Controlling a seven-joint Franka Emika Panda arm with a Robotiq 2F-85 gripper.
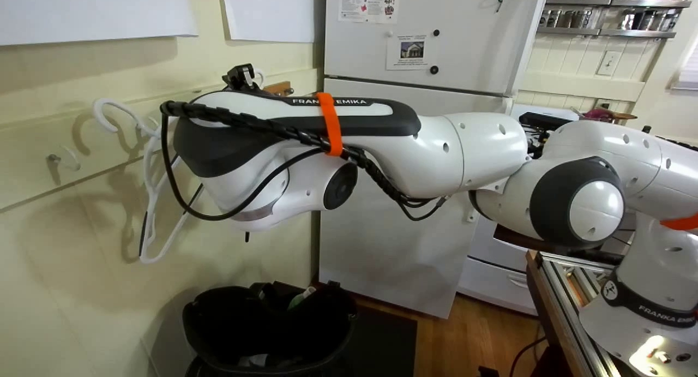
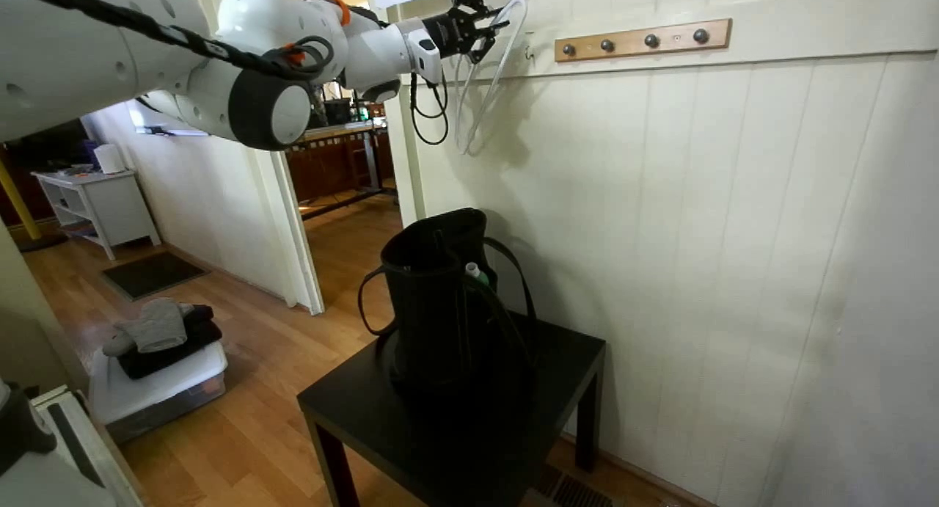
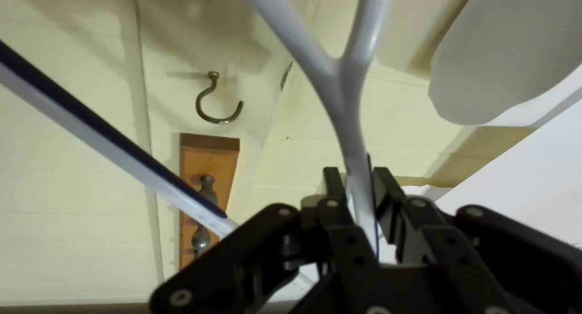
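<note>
A white hanger with dark strips hangs in the air beside the wall; it shows in both exterior views (image 1: 150,164) (image 2: 491,87). In the wrist view the hanger (image 3: 338,77) fills the foreground, with a Y-shaped joint above the jaws. My gripper (image 3: 359,177) has its two black fingers closed around one arm of the hanger. In an exterior view the gripper (image 2: 502,17) reaches toward the wall with the hanger between its fingers. Elsewhere the gripper is mostly hidden behind the arm. The free end of the hanger's hook stands apart from the wall hooks.
A metal wall hook (image 3: 213,100) is near the hanger. A wooden rail with several knobs (image 2: 638,41) is on the wall, also in the wrist view (image 3: 207,168). A black bag (image 2: 433,309) stands on a black table (image 2: 455,441) below. A white fridge (image 1: 392,213) stands behind the arm.
</note>
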